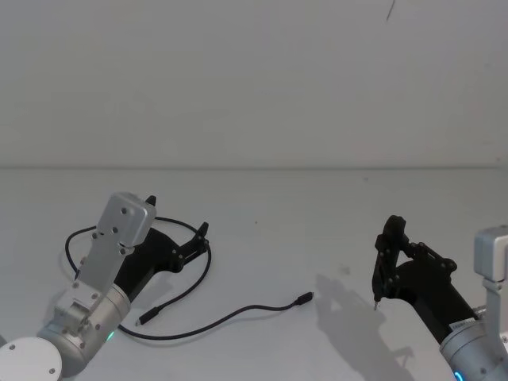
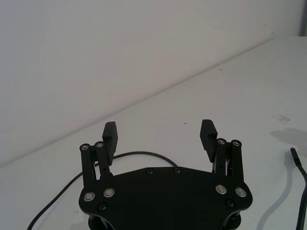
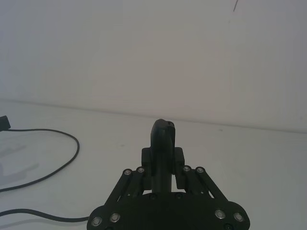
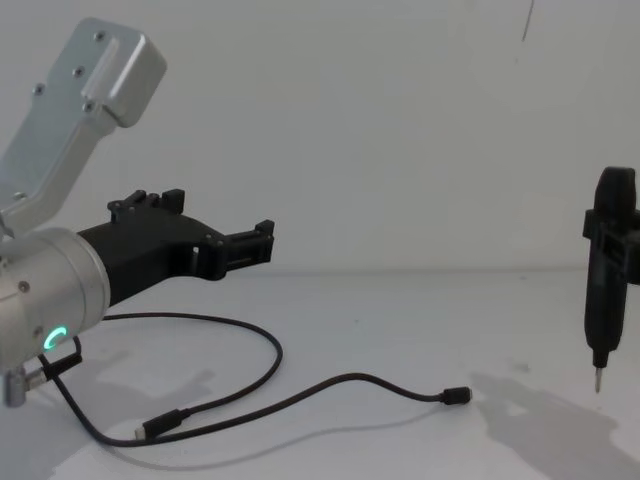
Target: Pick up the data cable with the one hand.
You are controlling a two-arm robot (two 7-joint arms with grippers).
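head view: thin data cable [image 1: 238, 313] under left gripper [image 2: 159, 130], flat fingers [image 2: 208, 134] spread; right gripper [image 3: 164, 166] tight on slim tool [image 3: 163, 132]

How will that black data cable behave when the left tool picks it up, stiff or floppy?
Probably floppy: the data cable lies in loose curves, so both ends would likely droop. It looks thin, so it is likely light, and it might slip from the open left tool. The right tool sits aside, gripping a stick.
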